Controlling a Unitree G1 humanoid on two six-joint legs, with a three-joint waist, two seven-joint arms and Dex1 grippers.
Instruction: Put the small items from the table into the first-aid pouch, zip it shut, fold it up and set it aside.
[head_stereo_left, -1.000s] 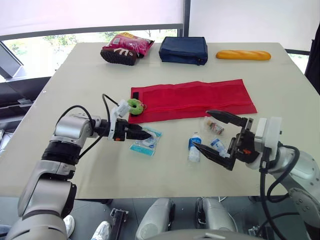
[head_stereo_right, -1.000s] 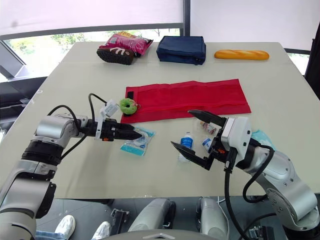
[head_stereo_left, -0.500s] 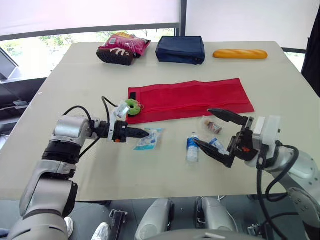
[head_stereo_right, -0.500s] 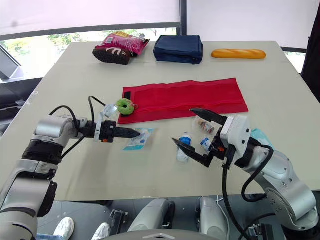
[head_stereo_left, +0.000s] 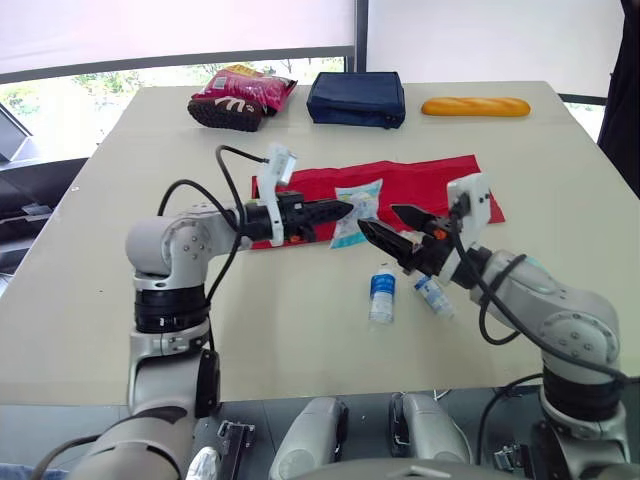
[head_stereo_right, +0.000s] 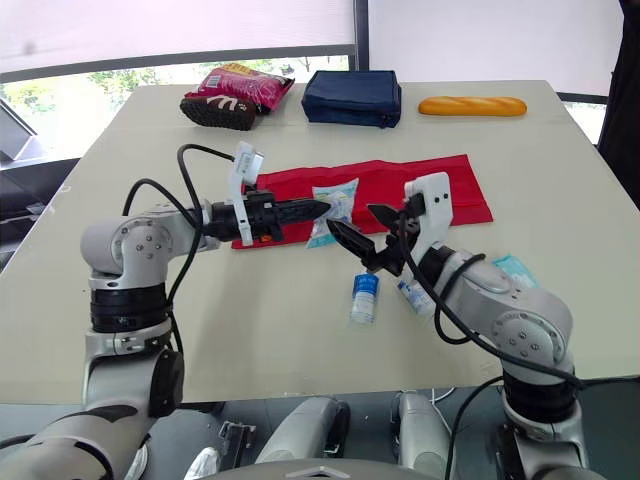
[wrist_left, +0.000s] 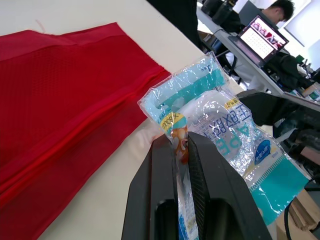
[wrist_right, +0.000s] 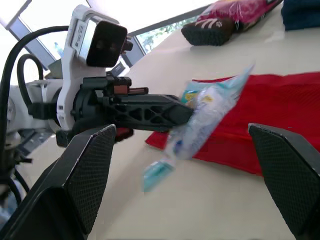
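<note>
Both head views look forward and down from above the near edge of the pale rectangular table (head_stereo_left: 300, 330) and cover its top to the far edge. Set side by side, they share nearly everything, with the flat red mesh pouch (head_stereo_left: 430, 180) at centre. The left wrist view looks close along the left gripper (wrist_left: 180, 138) at the clear plastic packet with teal print (wrist_left: 230, 135) and the pouch beyond. The right wrist view, low and near, faces left and far, sharing that packet, gripper and pouch.
</note>
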